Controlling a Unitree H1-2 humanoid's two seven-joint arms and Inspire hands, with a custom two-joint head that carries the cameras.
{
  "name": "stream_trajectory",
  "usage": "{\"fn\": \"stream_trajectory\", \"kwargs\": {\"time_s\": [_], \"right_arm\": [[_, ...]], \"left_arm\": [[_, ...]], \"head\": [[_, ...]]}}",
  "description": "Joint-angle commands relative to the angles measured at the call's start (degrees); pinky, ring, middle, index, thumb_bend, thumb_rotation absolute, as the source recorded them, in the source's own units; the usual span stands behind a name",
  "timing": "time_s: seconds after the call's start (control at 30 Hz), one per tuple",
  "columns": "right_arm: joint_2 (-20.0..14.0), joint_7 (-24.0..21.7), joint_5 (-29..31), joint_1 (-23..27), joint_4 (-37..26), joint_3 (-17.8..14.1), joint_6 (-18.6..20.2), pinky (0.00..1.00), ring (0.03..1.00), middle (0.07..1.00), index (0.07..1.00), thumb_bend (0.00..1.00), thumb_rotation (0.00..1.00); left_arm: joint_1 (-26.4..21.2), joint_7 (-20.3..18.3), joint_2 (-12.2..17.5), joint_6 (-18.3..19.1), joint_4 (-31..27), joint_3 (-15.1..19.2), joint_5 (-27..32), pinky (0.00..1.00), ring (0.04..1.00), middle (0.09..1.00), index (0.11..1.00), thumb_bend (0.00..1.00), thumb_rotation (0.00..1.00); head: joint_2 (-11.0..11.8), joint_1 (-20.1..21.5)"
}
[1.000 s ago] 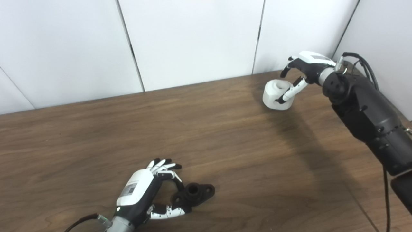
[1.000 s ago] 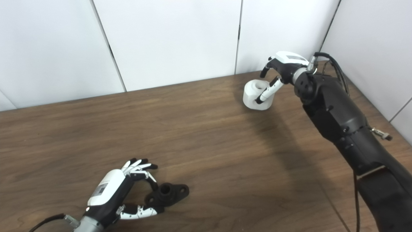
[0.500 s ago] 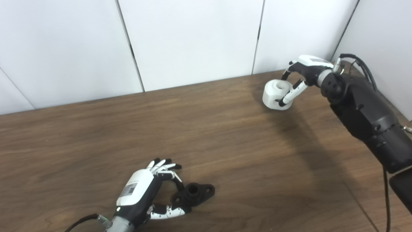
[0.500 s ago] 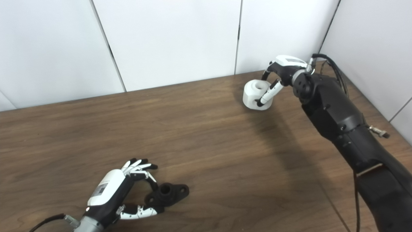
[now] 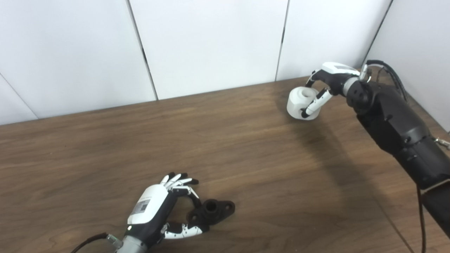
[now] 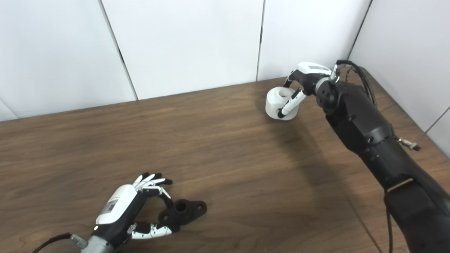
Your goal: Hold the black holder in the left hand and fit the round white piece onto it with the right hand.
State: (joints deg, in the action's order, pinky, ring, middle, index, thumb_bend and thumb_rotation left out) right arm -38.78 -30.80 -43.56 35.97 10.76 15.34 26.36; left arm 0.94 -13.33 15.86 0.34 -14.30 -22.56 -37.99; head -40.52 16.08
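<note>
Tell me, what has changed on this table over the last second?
The right hand has sunk lower and drawn in around the round white plastic piece, its fingers curling against the side; whether it grips yet is unclear. The white piece has not moved. The left hand stays around one end of the black plastic holder, which lies where it was on the brown wooden table.

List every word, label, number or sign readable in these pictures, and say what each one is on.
No text can be read anywhere.
Grey label on the white back of the left hand: too small and blurred to read.
Grey patch on the white back of the right hand: likewise unreadable.
Black flanged holder, round white piece, dark wooden table, white wall panels: no markings visible.
</note>
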Motion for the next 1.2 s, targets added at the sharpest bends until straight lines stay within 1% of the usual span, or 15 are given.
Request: {"fn": "stream_trajectory", "kwargs": {"time_s": [0.0,0.2,0.4,0.57,0.67,0.7,0.73,0.77,0.83,0.93,1.17], "right_arm": [[-1.4,2.1,-1.0,3.3,-0.4,-0.3,-1.0,0.9,1.0,0.943,0.679,0.99,0.35],[-1.4,3.4,-0.9,3.6,0.3,0.1,-1.9,0.89,1.0,0.927,0.651,0.97,0.34],[-1.3,4.9,-0.4,3.6,0.9,-0.3,-3.1,0.89,0.992,0.913,0.628,0.96,0.32],[-1.3,5.9,0.1,3.5,1.1,-0.7,-3.5,0.88,0.982,0.898,0.6,0.95,0.29],[-1.1,7.2,0.8,2.9,0.8,-1.5,-4.1,0.87,0.968,0.874,0.57,0.92,0.26],[-0.9,8.3,1.3,2.5,0.7,-2.1,-4.7,0.87,0.956,0.858,0.53,0.73,0.2],[-0.8,9.0,1.7,2.3,0.7,-2.5,-5.2,0.86,0.943,0.842,0.508,0.63,0.17],[-0.6,10.2,1.9,1.9,0.7,-2.9,-5.8,0.86,0.934,0.832,0.495,0.57,0.16],[-0.5,11.7,1.8,1.6,0.7,-3.1,-6.3,0.84,0.91,0.802,0.487,0.53,0.14],[-0.5,13.3,2.0,1.1,0.7,-3.3,-7.0,0.84,0.905,0.791,0.485,0.53,0.14],[-0.7,13.8,2.0,0.7,0.3,-3.1,-7.2,0.85,0.908,0.787,0.484,0.52,0.13]], "left_arm": [[0.6,-2.0,-0.1,0.3,0.2,-1.6,-0.8,1.0,0.921,0.824,0.488,0.51,0.06],[0.4,-2.4,-0.2,0.7,0.2,-1.9,-1.2,1.0,0.923,0.827,0.488,0.51,0.06],[0.4,-2.5,-0.4,1.0,-0.2,-2.0,-1.2,1.0,0.925,0.828,0.488,0.51,0.06],[0.3,-2.7,-0.4,1.4,-0.5,-2.2,-1.2,1.0,0.927,0.829,0.488,0.51,0.06],[0.3,-2.5,-0.3,1.3,-0.3,-2.3,-1.2,1.0,0.928,0.83,0.488,0.51,0.06],[0.3,-2.4,-0.3,1.3,-0.3,-2.4,-1.3,0.99,0.927,0.829,0.488,0.51,0.06],[0.3,-2.3,-0.3,1.2,-0.3,-2.4,-1.4,0.99,0.926,0.828,0.488,0.51,0.06],[0.3,-2.3,-0.3,1.3,-0.3,-2.4,-1.4,0.99,0.925,0.827,0.488,0.51,0.06],[0.3,-2.5,-0.3,1.6,-0.5,-2.4,-1.5,0.99,0.925,0.828,0.488,0.51,0.06],[0.2,-2.5,-0.2,1.3,-0.2,-2.5,-1.2,0.99,0.927,0.829,0.488,0.51,0.06],[0.2,-2.5,-0.4,1.6,-0.5,-2.6,-1.5,0.99,0.925,0.827,0.488,0.51,0.06]], "head": [[0.0,-0.1],[0.0,-0.4],[-0.1,-0.5],[-0.2,-0.6],[-0.4,-0.9],[-0.4,-0.9],[-0.4,-0.9],[-0.4,-0.9],[-0.4,-1.0],[-0.4,-1.0],[-0.6,-1.3]]}}
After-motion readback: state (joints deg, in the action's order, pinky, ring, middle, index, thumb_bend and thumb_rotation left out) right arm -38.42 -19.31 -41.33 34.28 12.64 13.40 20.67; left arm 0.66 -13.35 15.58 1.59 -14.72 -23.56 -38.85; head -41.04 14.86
